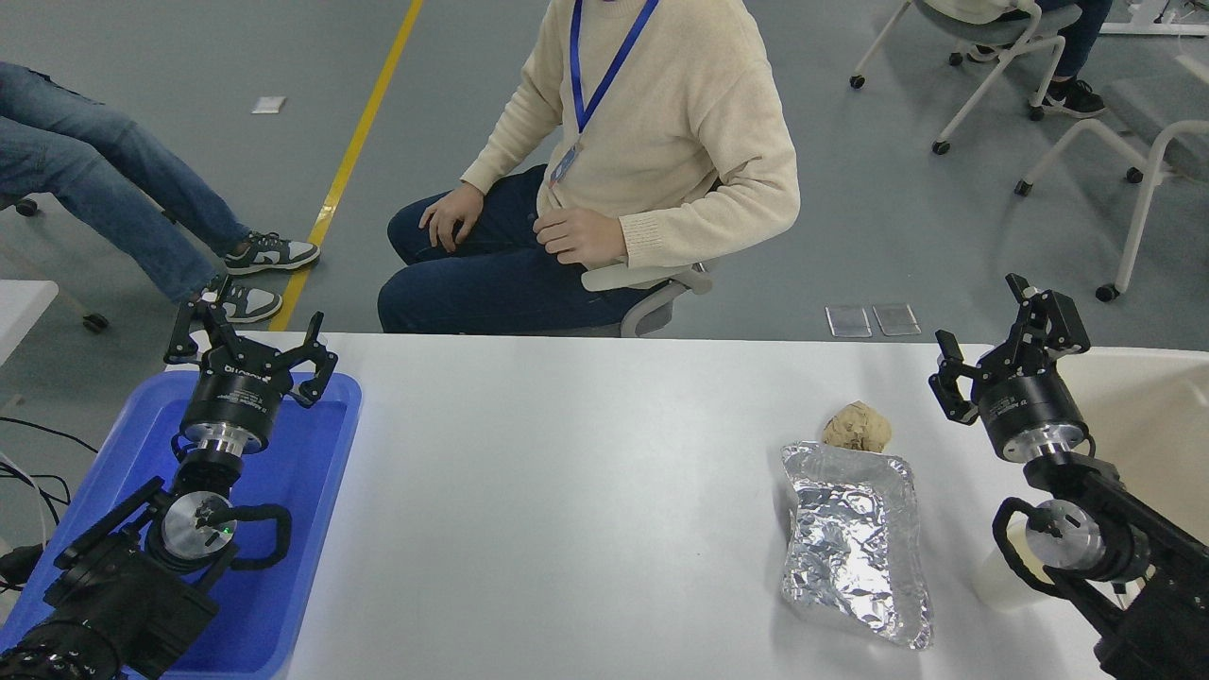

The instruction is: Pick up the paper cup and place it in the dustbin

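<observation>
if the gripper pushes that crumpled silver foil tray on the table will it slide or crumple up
The crumpled silver foil tray would probably buckle before it slides cleanly: its walls are already dented and creased, which suggests thin, soft metal. It looks light for its size, so a nudge may skid it across the smooth white table, perhaps against the brown paper ball at its far end.

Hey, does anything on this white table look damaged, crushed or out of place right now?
Yes. The silver foil tray right of centre is crushed and lopsided, its rim buckled. A crumpled brown paper ball lies touching its far edge. The small white paper cup sits near the right edge, mostly hidden under the right arm, beside the cream-beige plastic dustbin.
</observation>
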